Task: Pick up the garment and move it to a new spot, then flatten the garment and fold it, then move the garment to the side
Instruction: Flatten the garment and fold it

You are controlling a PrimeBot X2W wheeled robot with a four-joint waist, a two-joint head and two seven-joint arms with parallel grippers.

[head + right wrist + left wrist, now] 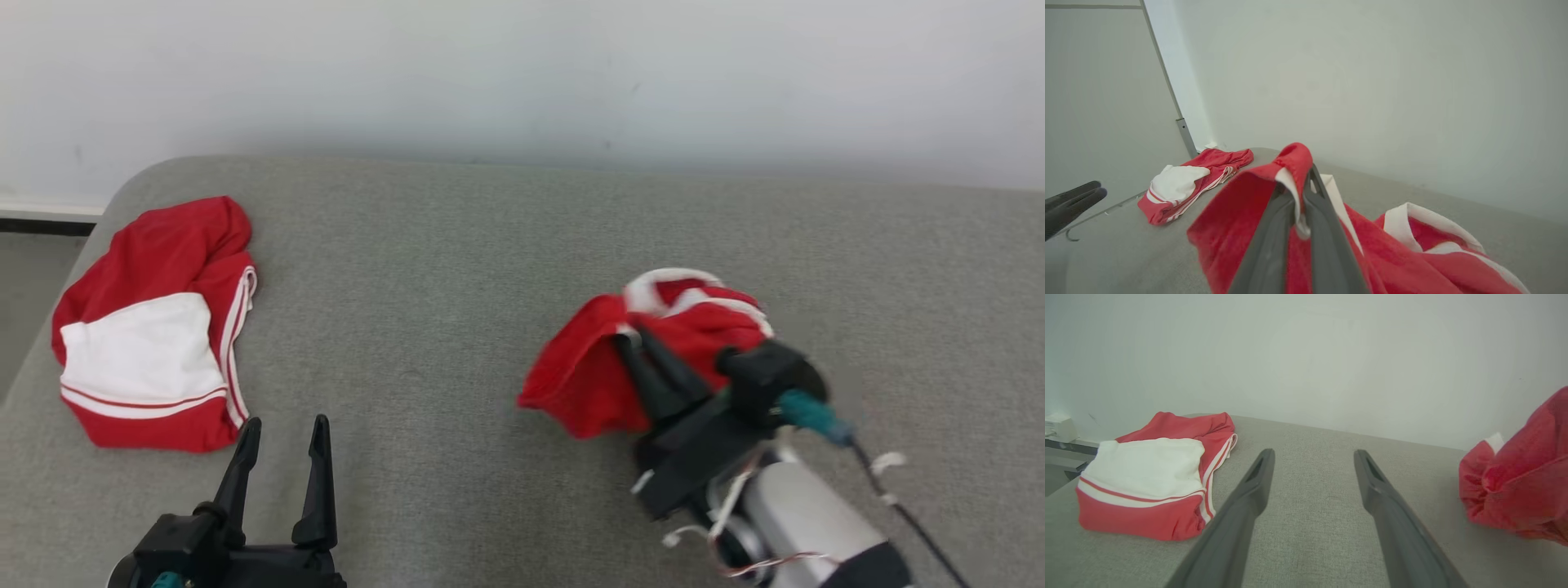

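A grey fabric-covered table [490, 269] is set against a pale wall [522, 73]. On its right half the garment [588, 367] is bunched into a loose red heap, with its top fold raised and the rest trailing on the table. A second red-and-white piece [155, 351] is laid folded near the left corner, well apart from it. The right gripper [641, 343] is sunk into the heap. In the right wrist view its jaws are seen clenched on the raised fold, beside a strip of white trim [1333, 192]. The left gripper [286, 425] is held well above bare table between the two pieces, with its jaws released wide and nothing grasped.

The garment is judged light, limp and slick. Such thin cloth is likely to sag, to slide out of a shallow pinch and to be dragged into new creases. A hold on a trimmed or hemmed edge, where layers are doubled, is judged firmer than one on a single layer. For flattening, two separate edge points such as shoulders or hem corners would be needed, and these cannot be made out in the heap.
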